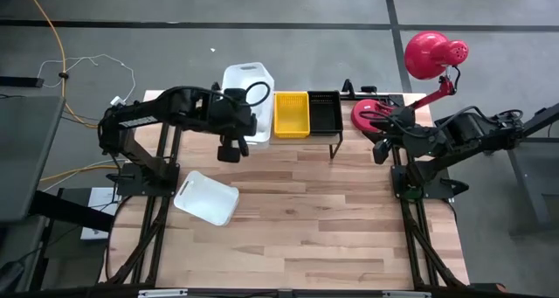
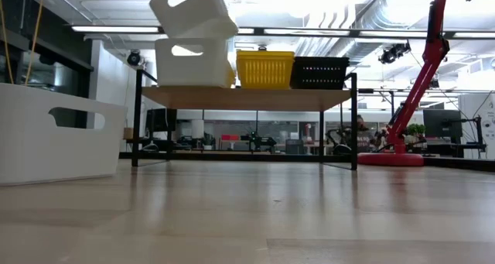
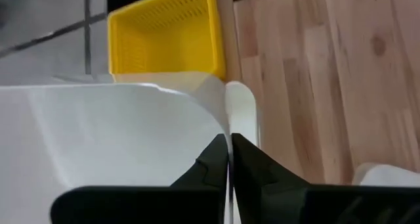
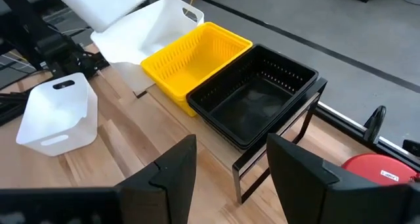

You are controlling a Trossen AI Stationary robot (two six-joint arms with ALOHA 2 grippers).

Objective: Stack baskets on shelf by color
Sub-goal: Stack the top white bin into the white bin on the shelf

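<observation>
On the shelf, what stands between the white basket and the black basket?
A yellow basket stands between the white basket and the black basket on the shelf; the high view shows this best.

No legible text, label, brand or number anywhere except a small label on the red lamp base — none on baskets, shelf or table.

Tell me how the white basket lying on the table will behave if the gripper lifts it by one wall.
The white basket looks like thin, hollow plastic, so it is probably light. Held by one wall it would likely tilt, as the one in the left gripper does. Its smooth walls may slip.
</observation>
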